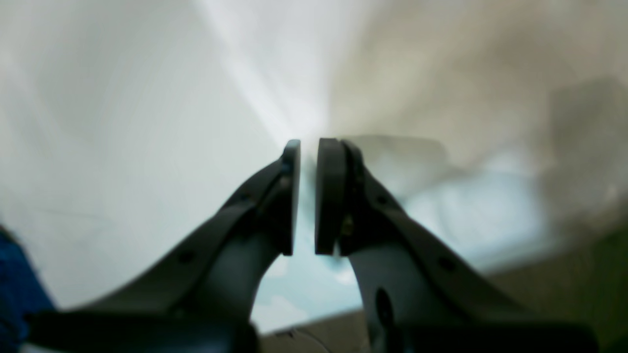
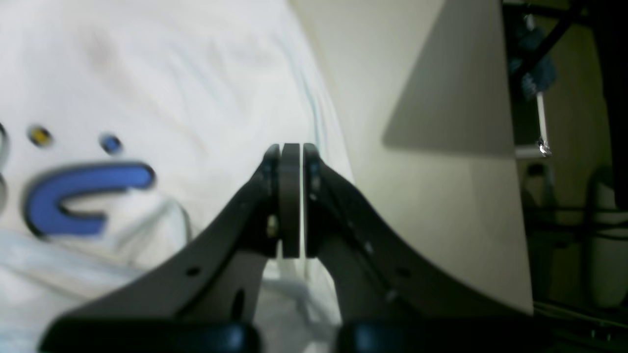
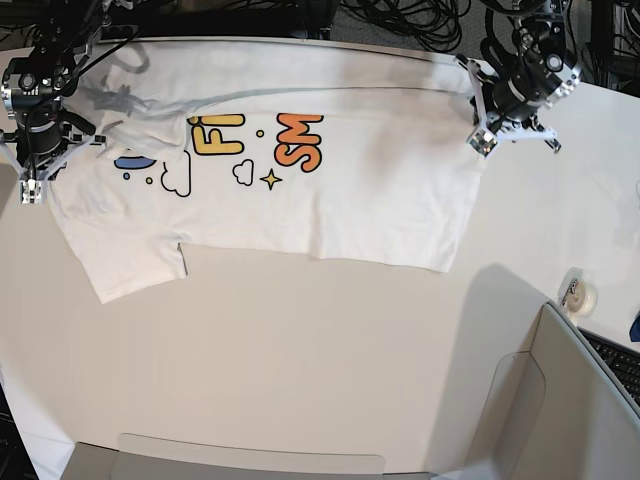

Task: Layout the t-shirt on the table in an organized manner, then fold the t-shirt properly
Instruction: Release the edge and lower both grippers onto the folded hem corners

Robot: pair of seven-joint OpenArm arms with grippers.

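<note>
Base view has the t-shirt (image 3: 330, 200) spread across the far half of the table (image 3: 300, 370), print up, its top edge folded over along twelve o'clock, a sleeve trailing at eight o'clock. Over at nine o'clock, the right gripper (image 2: 290, 201) hovers well above the shirt's edge, pads pressed fully together. At two o'clock, the left gripper (image 1: 305, 196) shows a narrow gap between its pads over blurred cloth, gripping nothing visible. Tape roll (image 3: 578, 293) at four o'clock.
</note>
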